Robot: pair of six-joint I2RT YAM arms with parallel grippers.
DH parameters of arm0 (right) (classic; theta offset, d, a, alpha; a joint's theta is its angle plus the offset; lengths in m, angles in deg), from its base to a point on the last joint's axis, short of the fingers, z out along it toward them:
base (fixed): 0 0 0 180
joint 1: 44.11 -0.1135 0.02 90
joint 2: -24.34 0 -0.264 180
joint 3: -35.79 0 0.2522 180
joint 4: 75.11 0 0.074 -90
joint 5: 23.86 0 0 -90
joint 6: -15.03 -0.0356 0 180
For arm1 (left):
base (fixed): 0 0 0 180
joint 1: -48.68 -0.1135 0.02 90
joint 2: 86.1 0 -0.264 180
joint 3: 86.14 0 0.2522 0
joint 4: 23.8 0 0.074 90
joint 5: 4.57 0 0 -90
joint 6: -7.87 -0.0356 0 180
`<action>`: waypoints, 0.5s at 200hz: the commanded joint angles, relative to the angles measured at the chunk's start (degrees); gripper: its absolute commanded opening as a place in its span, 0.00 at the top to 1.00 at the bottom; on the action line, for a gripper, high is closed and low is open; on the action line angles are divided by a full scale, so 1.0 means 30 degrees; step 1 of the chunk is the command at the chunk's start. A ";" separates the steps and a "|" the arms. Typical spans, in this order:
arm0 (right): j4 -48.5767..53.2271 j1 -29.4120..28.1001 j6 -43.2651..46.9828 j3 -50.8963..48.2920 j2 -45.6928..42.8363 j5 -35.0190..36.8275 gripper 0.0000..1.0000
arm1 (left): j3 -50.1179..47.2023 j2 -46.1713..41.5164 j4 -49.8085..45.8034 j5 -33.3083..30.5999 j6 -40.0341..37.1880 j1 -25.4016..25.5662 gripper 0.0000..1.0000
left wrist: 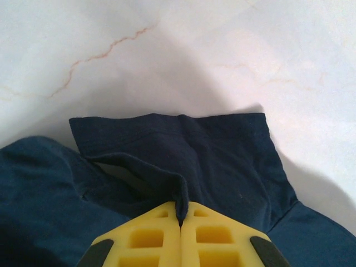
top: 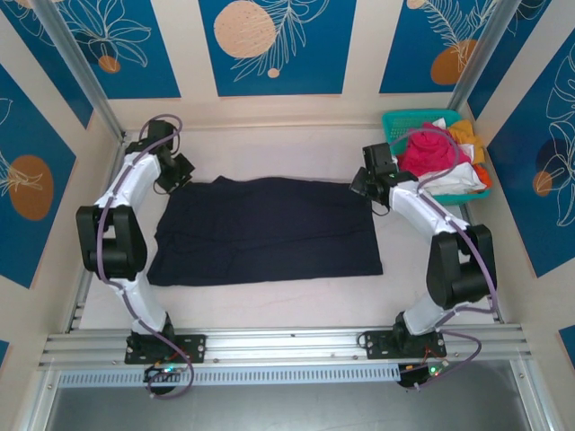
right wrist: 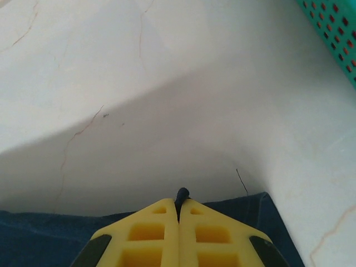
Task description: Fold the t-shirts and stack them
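Left gripper (left wrist: 179, 214) and right gripper (right wrist: 179, 201) each pinched the far edge of the navy t-shirt (top: 269, 229), spread on the table (top: 269, 296).

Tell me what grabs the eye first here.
A large navy t-shirt lies spread flat across the middle of the table. The left arm and right arm each pinch its far edge, one at each end, in shut jaws. At the far right, a teal basket holds a pink shirt heaped with white cloth and orange cloth.

Pale marbled table (top: 269, 301): navy t-shirt (top: 269, 229) spread flat; teal basket (top: 404, 117) far-right corner.
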State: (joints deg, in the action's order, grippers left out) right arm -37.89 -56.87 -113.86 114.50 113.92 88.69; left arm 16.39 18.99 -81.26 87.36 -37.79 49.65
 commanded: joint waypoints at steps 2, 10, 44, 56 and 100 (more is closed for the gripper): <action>-0.0043 -0.0068 0.0195 -0.1204 -0.1817 -0.0219 1.00 | -0.1089 -0.1224 -0.0020 0.0176 -0.0699 -0.0089 1.00; 0.0041 -0.0084 0.0104 -0.1625 -0.2304 -0.0298 1.00 | -0.1459 -0.1484 -0.0022 0.0102 -0.0821 -0.0104 1.00; 0.0783 -0.0048 -0.0152 -0.3268 -0.4307 -0.0218 1.00 | -0.2563 -0.2329 -0.0184 0.0377 -0.1371 -0.0516 1.00; 0.1113 0.0026 -0.0218 -0.3816 -0.4891 -0.0067 1.00 | -0.2974 -0.2664 -0.0127 0.0467 -0.1460 -0.0743 1.00; 0.1987 0.0613 -0.0716 -0.5594 -0.6610 0.0061 1.00 | -0.4422 -0.3852 -0.0245 0.0852 -0.1800 -0.1575 1.00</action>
State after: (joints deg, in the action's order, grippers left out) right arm -34.63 -56.25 -114.39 100.14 96.98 88.21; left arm 5.33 10.67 -81.26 88.41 -41.57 46.55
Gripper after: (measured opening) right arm 0.066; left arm 0.042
